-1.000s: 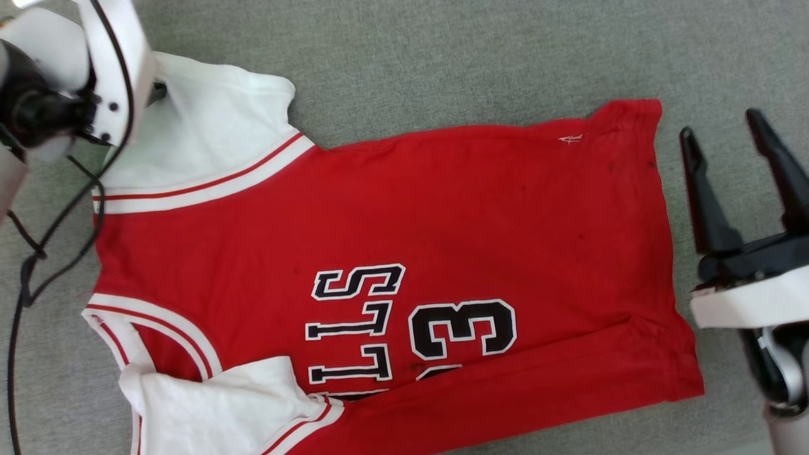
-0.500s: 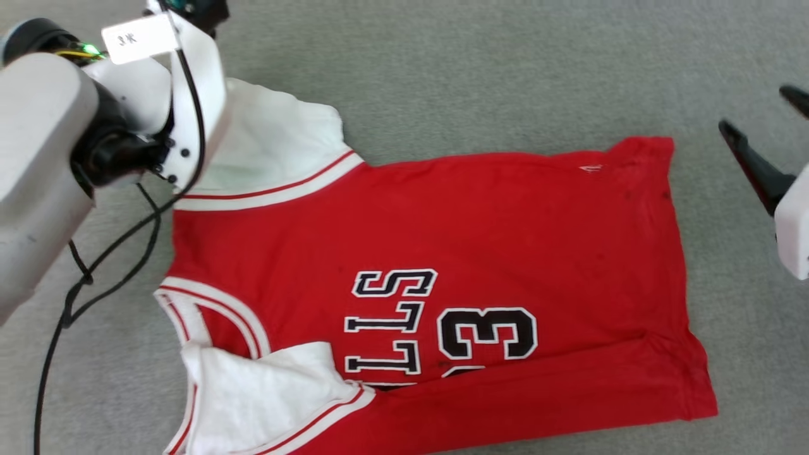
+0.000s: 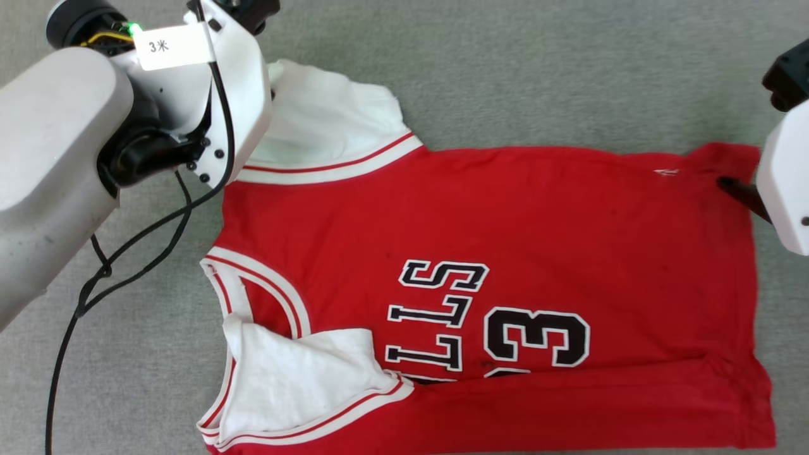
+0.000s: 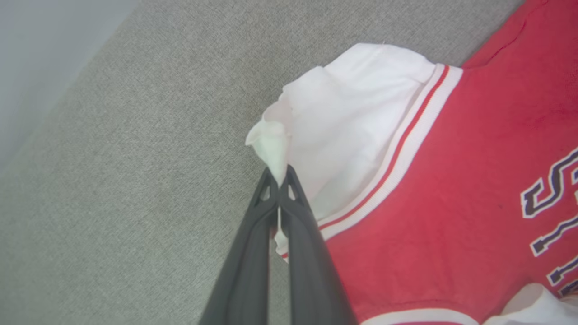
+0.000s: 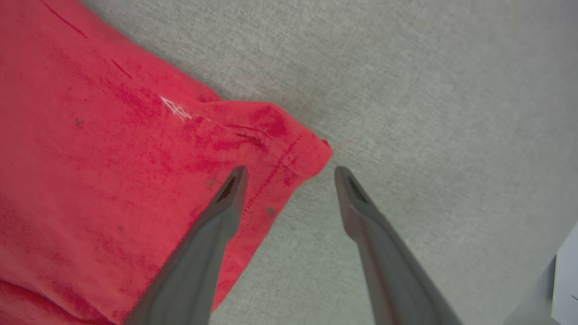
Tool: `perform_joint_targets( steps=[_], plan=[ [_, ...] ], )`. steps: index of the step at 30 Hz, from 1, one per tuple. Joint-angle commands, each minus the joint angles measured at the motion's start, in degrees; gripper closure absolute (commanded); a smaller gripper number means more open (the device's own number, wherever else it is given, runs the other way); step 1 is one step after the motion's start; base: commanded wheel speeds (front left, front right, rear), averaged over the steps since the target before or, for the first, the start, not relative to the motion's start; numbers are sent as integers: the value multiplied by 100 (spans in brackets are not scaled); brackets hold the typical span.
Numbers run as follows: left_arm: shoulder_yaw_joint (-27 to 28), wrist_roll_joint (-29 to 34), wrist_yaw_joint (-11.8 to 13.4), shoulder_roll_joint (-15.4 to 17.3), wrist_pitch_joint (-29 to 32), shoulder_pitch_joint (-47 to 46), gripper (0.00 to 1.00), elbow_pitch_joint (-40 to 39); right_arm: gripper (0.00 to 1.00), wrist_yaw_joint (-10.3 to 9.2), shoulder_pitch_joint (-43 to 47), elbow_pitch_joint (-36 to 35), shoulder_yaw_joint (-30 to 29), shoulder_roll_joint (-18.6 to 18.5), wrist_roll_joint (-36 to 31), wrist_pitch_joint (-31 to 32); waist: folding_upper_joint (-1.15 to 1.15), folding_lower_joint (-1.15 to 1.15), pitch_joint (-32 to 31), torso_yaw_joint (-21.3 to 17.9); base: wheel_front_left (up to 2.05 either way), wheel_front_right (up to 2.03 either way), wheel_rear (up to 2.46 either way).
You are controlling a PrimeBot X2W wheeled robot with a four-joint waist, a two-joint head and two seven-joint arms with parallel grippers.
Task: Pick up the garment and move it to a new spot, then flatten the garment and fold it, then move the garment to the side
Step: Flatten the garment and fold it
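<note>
Between closed left jaws, garment (image 4: 334, 113) sleeve

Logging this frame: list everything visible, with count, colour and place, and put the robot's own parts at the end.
garment: one, red jersey with white sleeves, striped trim and black lettering, spread flat across the middle of the head view; its near sleeve is folded over the chest.
surface: one, grey woven cloth, under everything.
cable: one, black, hanging from the left arm over the surface at the left.
label: one, white with dark writing, on the left wrist.
left forearm: one, pale grey, upper left.
left gripper: one, dark, shut on the edge of the garment's far white sleeve.
right gripper: one, dark, open, its fingers either side of the garment's far red hem corner.
</note>
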Motion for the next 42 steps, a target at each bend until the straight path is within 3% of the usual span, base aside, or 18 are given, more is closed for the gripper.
perform_joint_targets(
  steps=[1,9,10,11,18,23,30,42],
  plan=[
    [-22,-22,-10,-4,-49,-106,100,-37,0,-4,-116,139,46,79,-8,-10,0,0,135,118,0,0,0],
    [-269,-124,-10,-23,-327,-327,100,-113,0,7,157,898,952,333,154,-20,0,0,326,273,0,0,0],
    [-293,-152,-10,-19,-377,-318,100,-89,7,7,152,937,1013,366,217,-82,0,0,315,267,0,0,0],
    [-356,-248,-10,6,-538,-219,100,17,100,5,20,1037,1092,338,247,-326,0,0,207,219,0,0,0],
    [-538,-394,-10,78,-1013,27,100,159,100,-4,-252,1217,1065,146,378,-1184,0,0,-405,166,0,0,0],
    [-698,-386,-11,393,-1300,392,100,-138,100,-4,-52,1073,1253,-29,543,-1740,0,0,-878,142,0,0,0],
    [-806,-392,41,777,-1564,1166,100,-646,100,-3,596,897,1358,-299,786,-2355,0,0,-1482,213,0,0,0],
    [-890,-498,454,1282,-1759,2740,100,-1642,100,-3,2141,489,1160,-592,1008,-2888,0,0,-2138,279,0,0,0]
  ],
)
